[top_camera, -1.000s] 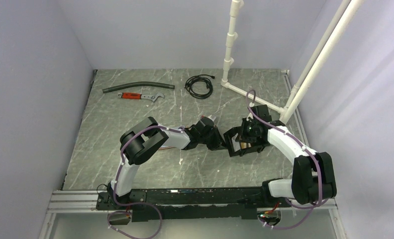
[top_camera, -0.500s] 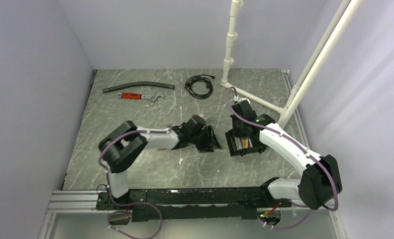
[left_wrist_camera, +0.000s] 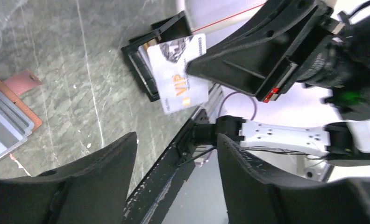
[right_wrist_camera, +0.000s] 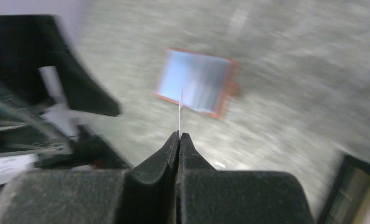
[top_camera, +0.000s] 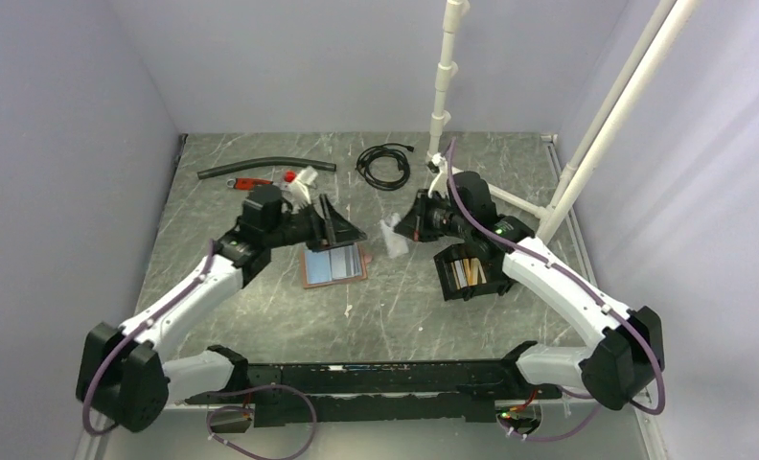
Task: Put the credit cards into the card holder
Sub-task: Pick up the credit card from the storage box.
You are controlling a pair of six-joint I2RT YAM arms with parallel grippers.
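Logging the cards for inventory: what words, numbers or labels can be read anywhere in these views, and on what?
"VIP", gold letters, on the white card gripped by the right pincer.
Small print beside "VIP" and along the card's edge: too small to read.
Nothing else legible; the right wrist view is blurred.

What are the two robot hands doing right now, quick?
Left gripper: open, holding nothing.
Right gripper: closed, holding a white card.
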